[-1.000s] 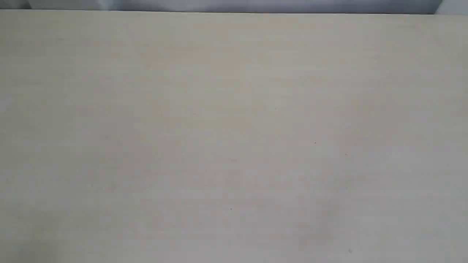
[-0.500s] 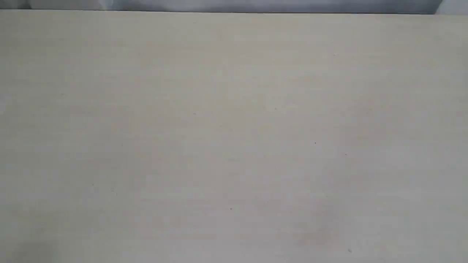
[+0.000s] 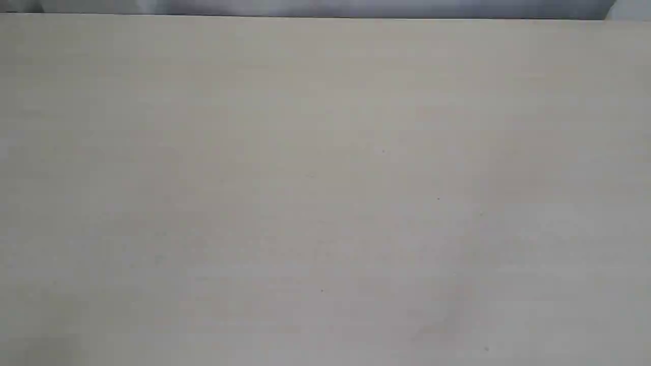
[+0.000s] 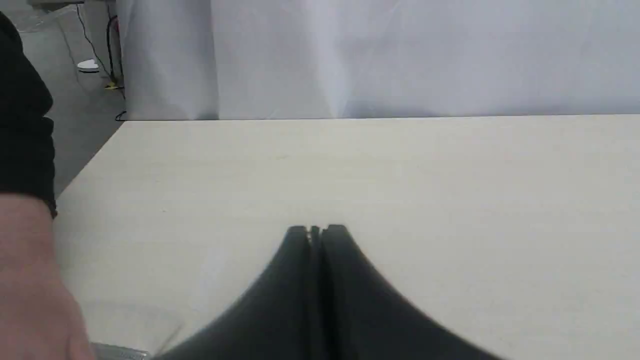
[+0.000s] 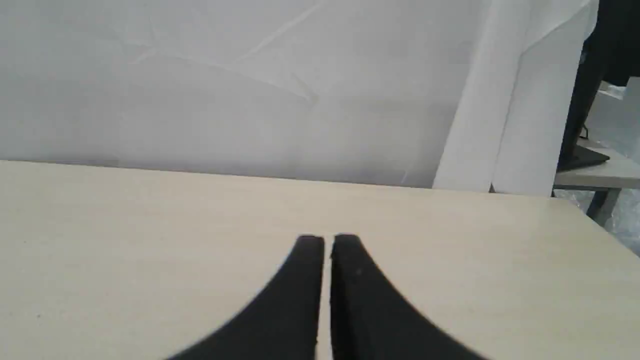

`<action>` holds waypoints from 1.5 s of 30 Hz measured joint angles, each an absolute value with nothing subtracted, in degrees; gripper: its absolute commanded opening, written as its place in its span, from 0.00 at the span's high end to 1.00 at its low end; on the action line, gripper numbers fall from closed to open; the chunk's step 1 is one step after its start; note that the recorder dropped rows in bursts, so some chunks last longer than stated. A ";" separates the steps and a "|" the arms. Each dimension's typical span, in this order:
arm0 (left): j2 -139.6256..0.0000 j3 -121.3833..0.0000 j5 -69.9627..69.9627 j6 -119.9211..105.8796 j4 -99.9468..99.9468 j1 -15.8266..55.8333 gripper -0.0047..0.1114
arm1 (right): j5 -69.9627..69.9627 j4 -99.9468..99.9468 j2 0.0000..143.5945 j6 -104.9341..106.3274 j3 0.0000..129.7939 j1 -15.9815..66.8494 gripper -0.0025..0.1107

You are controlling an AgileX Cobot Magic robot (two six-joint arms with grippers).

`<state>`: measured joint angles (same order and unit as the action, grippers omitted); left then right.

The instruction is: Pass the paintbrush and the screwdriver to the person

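Jaws on the left gripper (image 4: 315,231) are pressed together, only a hairline seam between the black fingers, nothing gripped; the tips hang over the pale table (image 4: 400,175) without touching it. The right gripper (image 5: 327,241) is almost as tight, with a thin slit through which the tabletop shows, and it holds nothing either. The exterior view gives only the bare beige tabletop and a strip of grey backdrop (image 3: 325,7) along the far edge, with neither gripper in it. The left wrist view adds the person (image 4: 30,280), a blurred bare hand with a dark sleeve cuff (image 4: 22,125) at the table's side edge, near the left gripper but apart from it. Just beside that hand a silvery strip (image 4: 120,353) pokes in at the frame edge; too little shows to name it. Where the paintbrush and the screwdriver lie cannot be told. The right wrist view shows a white curtain (image 5: 500,125) and a second desk (image 5: 595,175) past the table's corner.
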<state>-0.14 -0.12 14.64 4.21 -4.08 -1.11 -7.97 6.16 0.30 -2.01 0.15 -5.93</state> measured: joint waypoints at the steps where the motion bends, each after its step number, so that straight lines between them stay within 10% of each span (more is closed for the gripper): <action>1: -0.14 -0.12 14.64 4.21 -4.08 -1.11 0.96 | -8.82 6.16 0.30 -2.01 0.15 -5.93 0.94; 45: -0.14 -0.12 14.64 4.21 -4.08 -1.11 0.96 | -20.49 6.40 0.30 -2.01 0.15 -5.37 0.94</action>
<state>-0.14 -0.12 14.64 4.21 -4.08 -1.11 -20.49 6.40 0.30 -2.01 0.15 -5.37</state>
